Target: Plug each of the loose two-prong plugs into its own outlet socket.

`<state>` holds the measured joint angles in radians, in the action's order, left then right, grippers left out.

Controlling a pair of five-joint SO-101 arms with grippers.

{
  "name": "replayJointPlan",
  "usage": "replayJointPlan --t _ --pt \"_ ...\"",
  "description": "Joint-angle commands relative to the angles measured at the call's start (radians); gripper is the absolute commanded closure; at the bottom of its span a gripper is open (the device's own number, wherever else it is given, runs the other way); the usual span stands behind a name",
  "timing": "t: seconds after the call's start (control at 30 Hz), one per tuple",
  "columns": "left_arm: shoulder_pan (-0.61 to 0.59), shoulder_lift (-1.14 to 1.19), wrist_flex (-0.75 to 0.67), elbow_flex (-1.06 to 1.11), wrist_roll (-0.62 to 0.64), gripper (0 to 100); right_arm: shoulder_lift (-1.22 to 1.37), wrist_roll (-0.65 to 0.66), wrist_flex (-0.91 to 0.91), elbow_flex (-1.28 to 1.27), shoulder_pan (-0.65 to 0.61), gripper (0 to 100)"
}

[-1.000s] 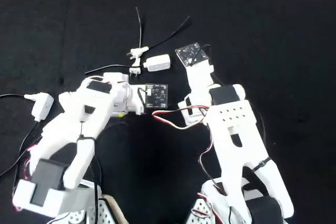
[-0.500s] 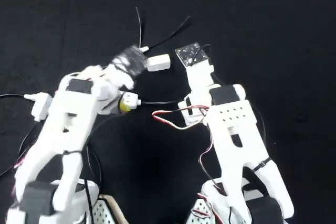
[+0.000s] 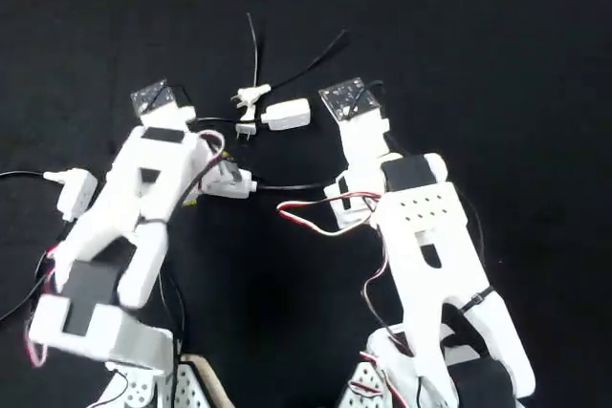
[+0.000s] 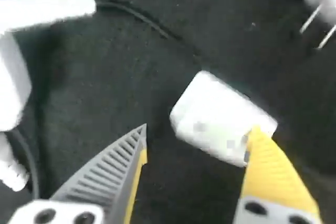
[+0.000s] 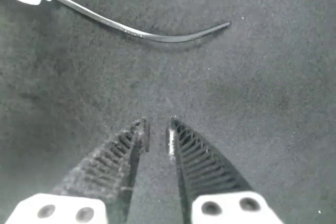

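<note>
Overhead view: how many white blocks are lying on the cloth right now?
3. One white block lies beside the loose plug; a second block lies far out to the left; a third block lies beside the left arm. The arms may hide more.

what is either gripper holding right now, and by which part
Nothing. The left gripper stands open over the white outlet block, not clamping it; the right gripper is shut and empty.

Soft, even overhead light; the black counter (image 3: 535, 74) swallows shadows, while white arm shells (image 3: 430, 226) and the left claw (image 4: 198, 128) gleam.
</note>
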<state>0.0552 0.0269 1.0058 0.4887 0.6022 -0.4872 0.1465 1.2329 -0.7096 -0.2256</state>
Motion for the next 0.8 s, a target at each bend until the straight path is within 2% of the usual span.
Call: replayJointPlan --t 0.0,0.13,0.37,0.57,0.77 --pt "0.013 0.018 0.041 -0.117 0.034 71 0.001 0.000 -0.009 0.013 0.012 93.8" --pt "0.018 -0.003 0.035 -0.127 0.114 71 0.001 0.000 -0.009 0.013 0.012 93.8" --pt "0.038 0.015 0.021 -0.090 0.117 71 0.001 0.005 -0.011 0.013 0.012 93.8" --pt "0.065 0.015 -0.100 -0.045 0.166 71 0.001 0.026 -0.011 0.010 0.012 93.8" --pt "0.061 0.017 -0.133 0.010 0.166 71 0.001 0.028 -0.012 0.010 0.011 93.8"
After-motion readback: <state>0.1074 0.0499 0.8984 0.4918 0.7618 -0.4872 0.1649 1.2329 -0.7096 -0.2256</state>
